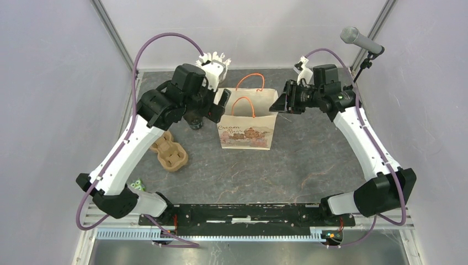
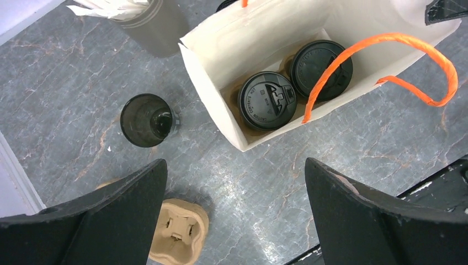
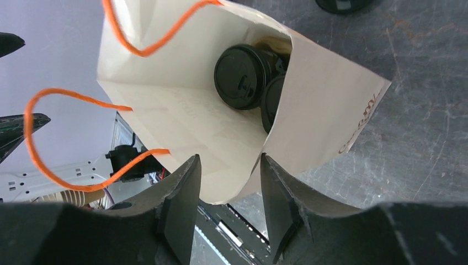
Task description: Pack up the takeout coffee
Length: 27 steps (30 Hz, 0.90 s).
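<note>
A white paper bag (image 1: 246,130) with orange handles stands mid-table. Two lidded black cups (image 2: 267,101) (image 2: 322,69) stand inside it on a brown carrier; they also show in the right wrist view (image 3: 243,76). A third black cup (image 2: 148,120), without a lid, stands on the table left of the bag (image 2: 209,83). My left gripper (image 2: 236,165) is wide open and empty, above the table beside the bag's left end (image 1: 221,105). My right gripper (image 3: 230,160) is open, its fingers on either side of the bag's right end wall (image 3: 182,110) (image 1: 278,103).
A grey cup of white straws (image 2: 149,22) stands behind the open cup, at the back (image 1: 215,61). A brown pulp carrier lies left of the bag. A microphone (image 1: 361,40) stands at the back right.
</note>
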Each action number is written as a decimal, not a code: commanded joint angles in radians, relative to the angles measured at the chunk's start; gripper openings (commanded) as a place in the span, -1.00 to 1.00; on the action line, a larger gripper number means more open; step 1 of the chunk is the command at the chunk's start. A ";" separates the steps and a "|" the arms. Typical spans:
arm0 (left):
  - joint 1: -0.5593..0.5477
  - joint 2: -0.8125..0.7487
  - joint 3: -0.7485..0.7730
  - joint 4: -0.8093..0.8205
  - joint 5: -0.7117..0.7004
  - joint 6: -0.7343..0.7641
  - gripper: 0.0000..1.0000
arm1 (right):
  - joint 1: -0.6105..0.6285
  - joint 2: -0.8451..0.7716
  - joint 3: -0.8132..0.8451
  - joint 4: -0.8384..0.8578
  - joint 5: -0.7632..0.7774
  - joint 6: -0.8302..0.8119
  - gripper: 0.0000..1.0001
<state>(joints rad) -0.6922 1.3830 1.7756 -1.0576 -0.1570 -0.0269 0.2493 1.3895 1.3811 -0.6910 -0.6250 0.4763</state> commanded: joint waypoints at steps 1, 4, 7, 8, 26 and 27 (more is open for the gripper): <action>0.027 0.010 0.088 0.011 -0.019 -0.063 1.00 | -0.008 -0.005 0.131 -0.003 0.029 -0.002 0.03; 0.049 0.028 0.149 0.008 -0.007 -0.080 1.00 | -0.009 0.004 0.204 -0.047 0.047 -0.020 0.31; 0.069 0.042 0.199 0.001 -0.005 -0.099 1.00 | -0.009 -0.011 0.228 -0.062 0.048 -0.028 0.50; 0.079 0.046 0.210 0.002 -0.014 -0.100 1.00 | -0.008 -0.022 0.232 -0.065 0.049 -0.035 0.53; 0.482 0.314 0.077 0.517 0.261 -0.349 0.50 | -0.005 -0.403 -0.025 0.019 0.210 -0.261 0.96; 0.482 0.336 0.088 0.522 0.253 -0.356 0.46 | -0.006 -0.423 -0.048 0.044 0.213 -0.240 0.96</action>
<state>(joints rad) -0.2108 1.6680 1.8477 -0.7113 0.0277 -0.2871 0.2462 1.0225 1.4151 -0.7528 -0.4320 0.2199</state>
